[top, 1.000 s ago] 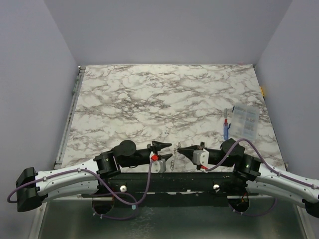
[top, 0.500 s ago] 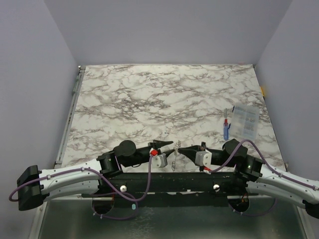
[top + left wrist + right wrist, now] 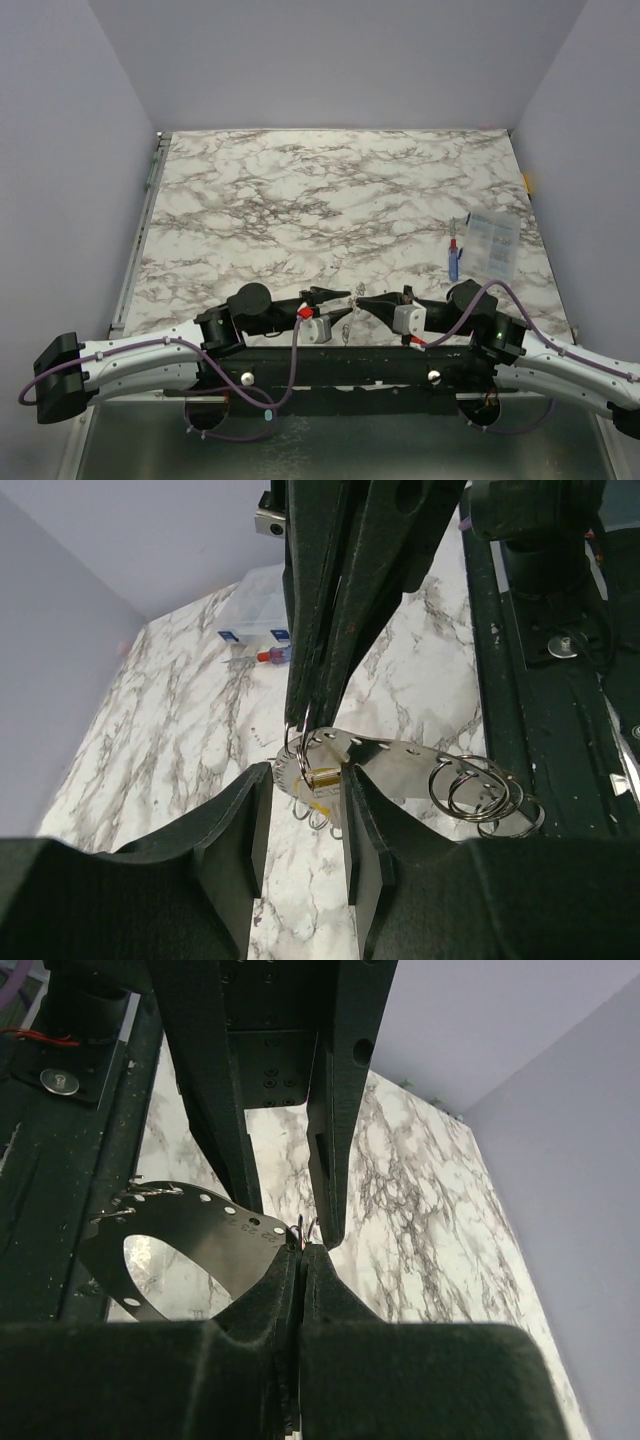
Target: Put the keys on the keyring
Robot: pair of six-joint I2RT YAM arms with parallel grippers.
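Note:
My right gripper (image 3: 358, 300) is shut on the keyring (image 3: 292, 742), a thin silvery wire loop pinched at its fingertips (image 3: 301, 1250). From that loop hang a grey perforated disc (image 3: 400, 765), a small brass key (image 3: 326, 777) and several spare steel rings (image 3: 480, 792). The bunch dangles just above the table's near edge (image 3: 347, 327). My left gripper (image 3: 344, 303) is open. Its two fingers (image 3: 230, 840) stand on either side of the brass key without touching it, right below the right gripper's tip (image 3: 297, 715). In the right wrist view the left fingers (image 3: 335, 1130) reach down to the loop.
A clear plastic parts box (image 3: 491, 246) lies at the right side of the marble table (image 3: 300, 200), with a blue-and-red stick (image 3: 453, 260) beside it. The black base rail (image 3: 340, 365) runs under both grippers. Grey walls close in on three sides.
My left gripper has closed somewhat near the right gripper's tip and now straddles the hanging bunch. The right gripper has stayed about where it was, still shut on the loop.

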